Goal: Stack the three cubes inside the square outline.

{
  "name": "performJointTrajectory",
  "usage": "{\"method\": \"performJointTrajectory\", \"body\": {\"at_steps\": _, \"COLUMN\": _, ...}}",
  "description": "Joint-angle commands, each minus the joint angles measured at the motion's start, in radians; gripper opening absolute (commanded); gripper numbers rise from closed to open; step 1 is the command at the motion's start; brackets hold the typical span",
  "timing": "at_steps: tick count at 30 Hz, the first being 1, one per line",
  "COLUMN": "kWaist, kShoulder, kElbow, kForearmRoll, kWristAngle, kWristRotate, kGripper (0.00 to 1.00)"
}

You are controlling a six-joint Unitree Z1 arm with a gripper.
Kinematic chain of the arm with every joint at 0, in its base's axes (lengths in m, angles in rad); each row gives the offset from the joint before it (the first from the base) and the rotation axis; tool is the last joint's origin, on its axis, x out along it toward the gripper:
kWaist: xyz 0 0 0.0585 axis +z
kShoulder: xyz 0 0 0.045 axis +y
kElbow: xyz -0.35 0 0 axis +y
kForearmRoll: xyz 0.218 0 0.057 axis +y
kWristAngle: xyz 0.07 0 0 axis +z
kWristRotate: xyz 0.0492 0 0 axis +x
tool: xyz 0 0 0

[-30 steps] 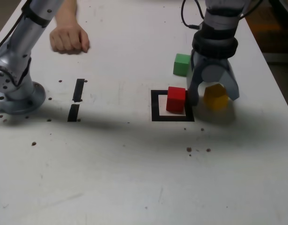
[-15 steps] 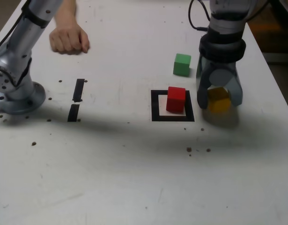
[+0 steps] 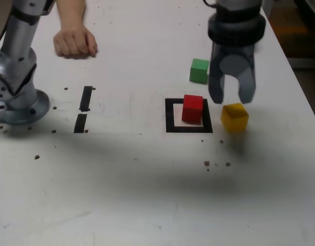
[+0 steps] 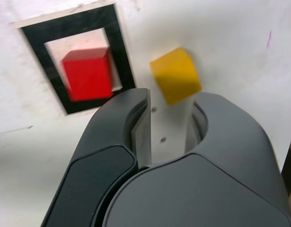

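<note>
Gripper [image 3: 232,97] up off table, jaws narrowly parted, pinching nothing.

L to R in exterior view: red cube [image 3: 192,108] inside square outline [image 3: 170,117]; green cube [image 3: 199,70] behind it, apart; yellow cube [image 3: 234,117] just right of outline, loose on table [image 3: 147,179], below and clear of jaws. Prob. light, rigid, smooth-faced, so could slip or tip if pinched on a corner. Best taken mid-height across two opposite flat faces, jaws squared to cube first.
</note>
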Motion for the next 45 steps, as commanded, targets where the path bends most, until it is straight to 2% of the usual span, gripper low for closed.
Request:
{"method": "performJointTrajectory", "body": {"at_steps": 1, "kWaist": -0.009, "kShoulder": -0.041, "kElbow": 0.007, "kForearmRoll": 0.018, "kWristAngle": 0.01, "kWristRotate": -0.001, "kGripper": 0.11}}
{"method": "performJointTrajectory", "body": {"at_steps": 13, "kWaist": -0.033, "kShoulder": -0.163, "kElbow": 0.092, "kForearmRoll": 0.105, "kWristAngle": 0.039, "kWristRotate": 0.0, "kGripper": 0.11}}
{"method": "performJointTrajectory", "body": {"at_steps": 19, "kWaist": -0.033, "kShoulder": -0.177, "kElbow": 0.125, "kForearmRoll": 0.093, "kWristAngle": 0.037, "kWristRotate": 0.0, "kGripper": 0.14}}
{"method": "performJointTrajectory", "body": {"at_steps": 21, "kWaist": -0.033, "kShoulder": -0.173, "kElbow": 0.122, "kForearmRoll": 0.08, "kWristAngle": 0.035, "kWristRotate": 0.0, "kGripper": 0.2}}
{"method": "performJointTrajectory", "body": {"at_steps": 23, "kWaist": -0.033, "kShoulder": -0.168, "kElbow": 0.115, "kForearmRoll": 0.068, "kWristAngle": 0.032, "kWristRotate": 0.0, "kGripper": 0.29}}
{"method": "performJointTrajectory", "body": {"at_steps": 29, "kWaist": -0.028, "kShoulder": -0.143, "kElbow": 0.096, "kForearmRoll": 0.056, "kWristAngle": 0.005, "kWristRotate": -0.021, "kGripper": 0.73}}
{"method": "performJointTrajectory", "body": {"at_steps": 32, "kWaist": -0.025, "kShoulder": -0.119, "kElbow": 0.096, "kForearmRoll": 0.052, "kWristAngle": -0.004, "kWristRotate": -0.066, "kGripper": 0.9}}
{"method": "performJointTrajectory", "body": {"at_steps": 35, "kWaist": -0.025, "kShoulder": -0.091, "kElbow": 0.096, "kForearmRoll": 0.035, "kWristAngle": -0.009, "kWristRotate": -0.1, "kGripper": 0.93}}
{"method": "performJointTrajectory", "body": {"at_steps": 45, "kWaist": -0.025, "kShoulder": 0.016, "kElbow": 0.047, "kForearmRoll": -0.066, "kWristAngle": -0.021, "kWristRotate": -0.113, "kGripper": 0.93}}
